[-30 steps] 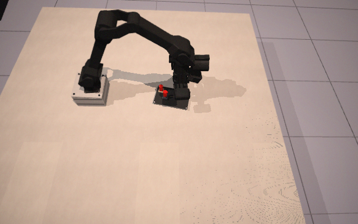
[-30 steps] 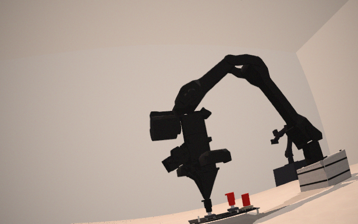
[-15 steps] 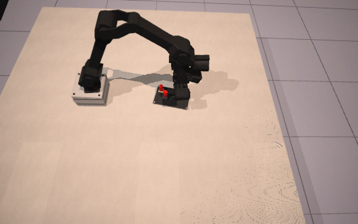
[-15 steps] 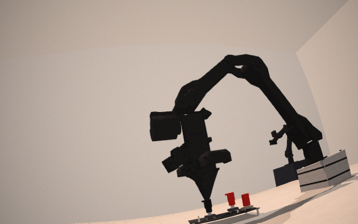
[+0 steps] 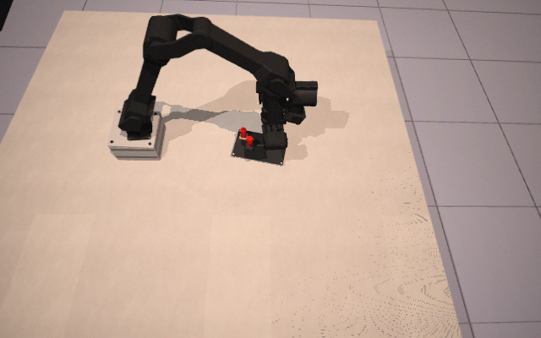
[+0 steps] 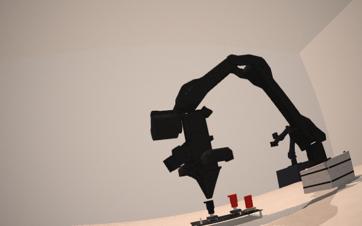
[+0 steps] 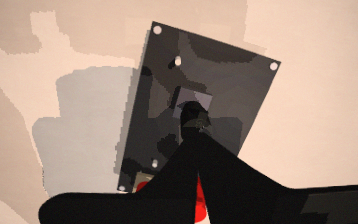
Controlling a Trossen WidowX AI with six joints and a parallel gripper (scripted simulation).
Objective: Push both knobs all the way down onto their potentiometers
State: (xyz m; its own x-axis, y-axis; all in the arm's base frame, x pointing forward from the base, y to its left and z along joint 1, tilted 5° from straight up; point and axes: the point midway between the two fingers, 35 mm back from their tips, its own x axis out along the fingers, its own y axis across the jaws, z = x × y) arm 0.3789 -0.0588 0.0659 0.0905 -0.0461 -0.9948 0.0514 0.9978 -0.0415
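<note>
The top view looks steeply down from high and far off, taking in the whole counter [image 5: 97, 253] and the floor around it. The exterior view sits low, near counter level, looking across and upward at the arm against the walls. The wrist view rides on the arm, close, facing straight down. All three share the circuit board [image 5: 266, 157] [image 6: 235, 216] [image 7: 230, 95].
</note>
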